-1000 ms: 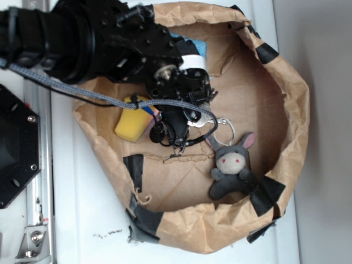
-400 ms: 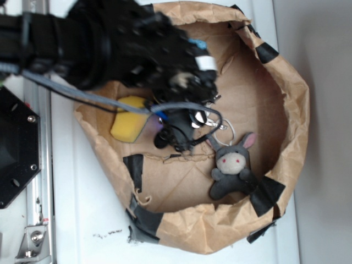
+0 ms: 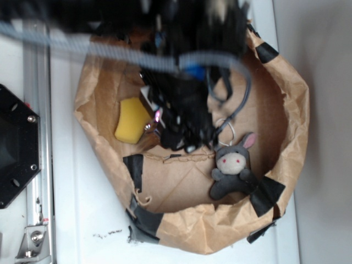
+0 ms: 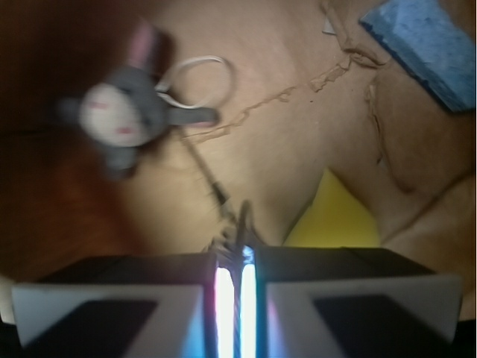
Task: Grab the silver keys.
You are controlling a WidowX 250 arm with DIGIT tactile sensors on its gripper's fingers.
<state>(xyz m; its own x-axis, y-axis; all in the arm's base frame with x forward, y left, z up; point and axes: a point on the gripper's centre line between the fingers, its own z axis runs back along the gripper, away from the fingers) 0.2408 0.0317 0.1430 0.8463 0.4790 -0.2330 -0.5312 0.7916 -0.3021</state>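
You've got the silver keys (image 4: 237, 230) barely showing: a thin, dark, blurred sliver of metal poking out from the narrow slit between the fingers (image 4: 112, 306), which pinch it. The exterior view doesn't show them clearly.

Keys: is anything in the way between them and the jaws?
Nothing visible is. In the wrist view the gripper has its jaws nearly closed on dark metal bits, apparently the keys, right at their tips. A thin link runs from there to the donkey, which lies aside.
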